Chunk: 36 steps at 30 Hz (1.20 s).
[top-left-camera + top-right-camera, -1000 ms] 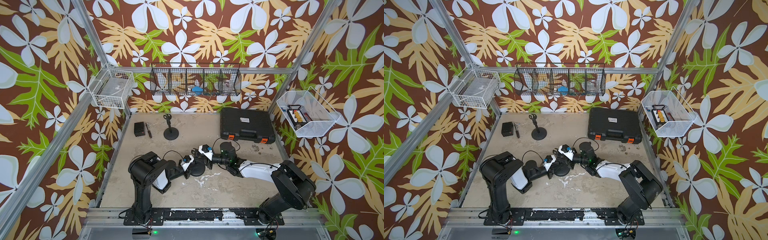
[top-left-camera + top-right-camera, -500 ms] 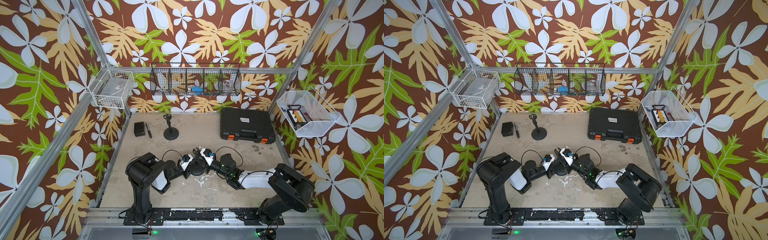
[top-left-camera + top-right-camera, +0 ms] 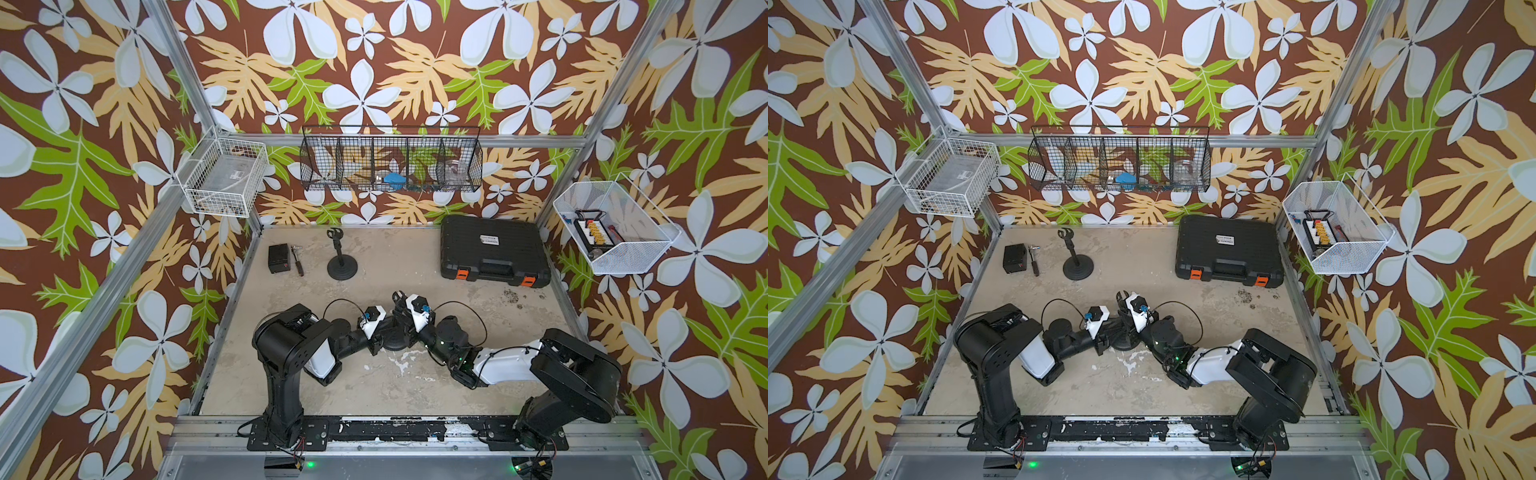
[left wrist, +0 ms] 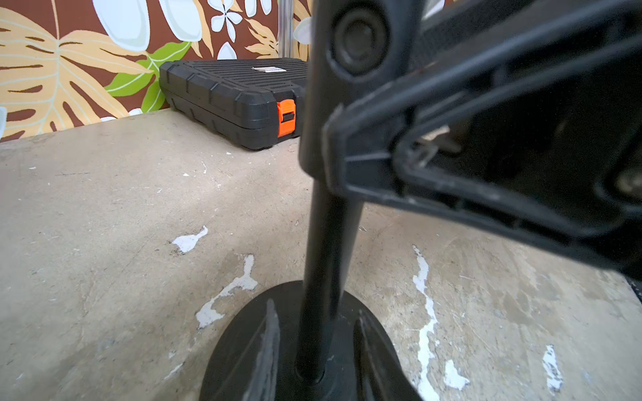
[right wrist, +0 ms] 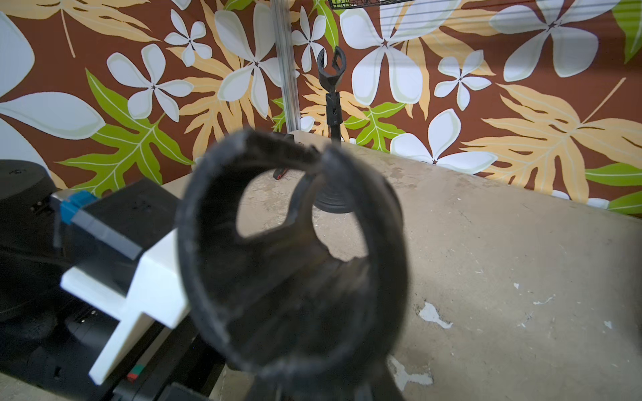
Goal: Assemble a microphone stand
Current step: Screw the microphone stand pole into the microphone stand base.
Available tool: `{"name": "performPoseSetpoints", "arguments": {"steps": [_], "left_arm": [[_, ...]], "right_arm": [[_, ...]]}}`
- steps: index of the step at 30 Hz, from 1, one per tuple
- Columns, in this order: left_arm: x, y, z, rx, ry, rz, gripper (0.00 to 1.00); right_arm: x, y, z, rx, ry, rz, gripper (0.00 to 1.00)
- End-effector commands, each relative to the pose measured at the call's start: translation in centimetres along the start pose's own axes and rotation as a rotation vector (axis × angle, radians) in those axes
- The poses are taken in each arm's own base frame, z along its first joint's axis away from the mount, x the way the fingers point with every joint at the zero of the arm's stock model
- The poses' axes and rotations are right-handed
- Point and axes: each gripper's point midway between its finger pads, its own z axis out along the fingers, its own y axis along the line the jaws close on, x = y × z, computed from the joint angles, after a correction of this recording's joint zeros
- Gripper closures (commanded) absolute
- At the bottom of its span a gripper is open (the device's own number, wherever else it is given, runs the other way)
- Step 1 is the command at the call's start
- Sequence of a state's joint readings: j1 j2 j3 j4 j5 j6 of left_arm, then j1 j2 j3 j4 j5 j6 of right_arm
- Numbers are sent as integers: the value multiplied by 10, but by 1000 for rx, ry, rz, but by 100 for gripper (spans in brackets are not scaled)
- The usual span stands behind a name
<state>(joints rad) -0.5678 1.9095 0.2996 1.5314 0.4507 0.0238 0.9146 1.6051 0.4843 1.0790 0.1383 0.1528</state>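
A black microphone stand stands mid-table, its round base [image 3: 395,341] [image 4: 243,347] carrying an upright pole [image 4: 326,243]. My left gripper [image 3: 384,334] [image 4: 316,350] is low at the pole, open, with one finger on each side and a small gap to the pole. A ring-shaped microphone clip [image 5: 382,243] [image 3: 397,296] sits at the pole's top. My right gripper [image 3: 403,309] [image 5: 319,385] reaches the clip's neck from the right. Its jaws are dark and blurred under the clip, so their hold is unclear.
A second, assembled stand [image 3: 341,266] [image 5: 333,104] is at the back left, beside a small black box [image 3: 278,258] and a hand tool [image 3: 298,266]. A shut black case [image 3: 494,253] [image 4: 225,100] lies back right. Wire baskets [image 3: 390,160] hang on the walls.
My right arm has turned its wrist while its gripper stayed at the clip. My left gripper has loosened off the pole and stays low at the base.
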Motion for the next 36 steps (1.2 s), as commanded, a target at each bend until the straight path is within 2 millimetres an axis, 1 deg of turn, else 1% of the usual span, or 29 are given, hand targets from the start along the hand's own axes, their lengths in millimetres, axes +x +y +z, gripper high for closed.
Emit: {"name": "performPoseSetpoints", "arguments": {"steps": [1, 8, 13, 16, 17, 18, 21, 23, 27, 29, 31, 33, 36], "left_arm": [[-7, -3, 3, 28, -30, -4, 62], [-7, -3, 3, 29, -36, -12, 64], [-6, -3, 5, 35, -36, -16, 66], [-6, -2, 5, 28, -35, -17, 72], [-5, -1, 5, 24, -32, -18, 74], [-4, -1, 5, 25, -32, -15, 75], [0, -2, 4, 24, -23, -17, 81], [2, -2, 3, 23, -20, -15, 82], [5, -3, 2, 23, -16, -14, 84], [6, -3, 1, 26, -13, -11, 84], [7, -4, 1, 28, -11, -7, 84], [8, -4, 0, 28, -4, 0, 84], [11, -2, 1, 16, 10, 10, 84]], "right_arm": [[30, 4, -1, -20, 123, -6, 100], [35, 21, 2, -109, 150, -8, 100], [33, 27, 3, -141, 152, -4, 100], [33, 28, 3, -145, 157, -6, 99], [33, 28, 4, -145, 162, -9, 97], [33, 29, 4, -148, 166, -14, 93], [35, 32, 7, -162, 192, -35, 75], [34, 34, 6, -176, 197, -55, 64], [28, 41, -3, -250, 209, -108, 52], [24, 41, -10, -298, 205, -114, 49], [16, 36, -17, -344, 184, -105, 49], [9, 27, -23, -384, 163, -97, 50], [5, 19, -23, -422, 168, -138, 54]]}}
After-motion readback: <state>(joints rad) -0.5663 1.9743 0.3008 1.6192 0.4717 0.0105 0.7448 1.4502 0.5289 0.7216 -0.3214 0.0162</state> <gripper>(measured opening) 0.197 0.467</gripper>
